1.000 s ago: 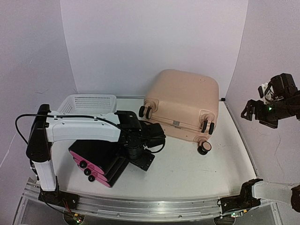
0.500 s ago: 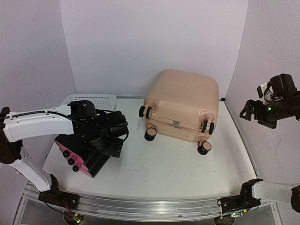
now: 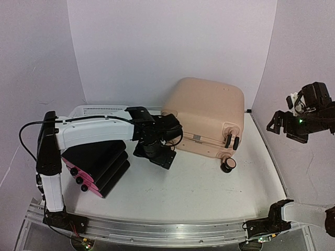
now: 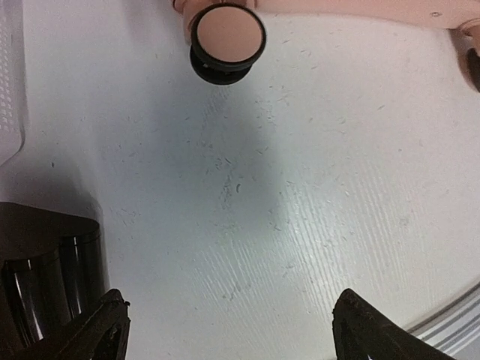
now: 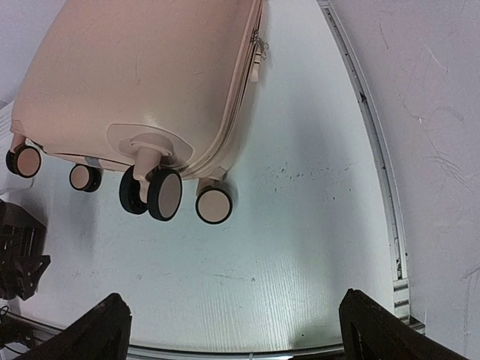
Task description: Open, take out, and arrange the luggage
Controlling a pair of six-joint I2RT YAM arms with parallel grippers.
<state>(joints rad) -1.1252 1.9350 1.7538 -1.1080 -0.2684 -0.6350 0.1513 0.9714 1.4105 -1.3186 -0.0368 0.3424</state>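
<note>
Table (image 3: 209, 188); luggage (image 3: 207, 112), drawer box (image 3: 97, 167), basket (image 3: 91, 111)

Bright, soft shadows; edges prob. warped.

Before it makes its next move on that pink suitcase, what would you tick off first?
1. Suitcase opened: not ok, shell closed, lying with wheels toward the arms.
2. Zipper pull findable: ok, it shows on the suitcase's right edge.
3. Left hand free: ok, open and empty over bare table, near a wheel.
4. Right hand free: ok, open and empty, raised off to the right.
5. Black drawer box and white mesh basket out of the way: ok, both left of the suitcase, apart from it.
6. Zipper closed all round: cannot tell.
</note>
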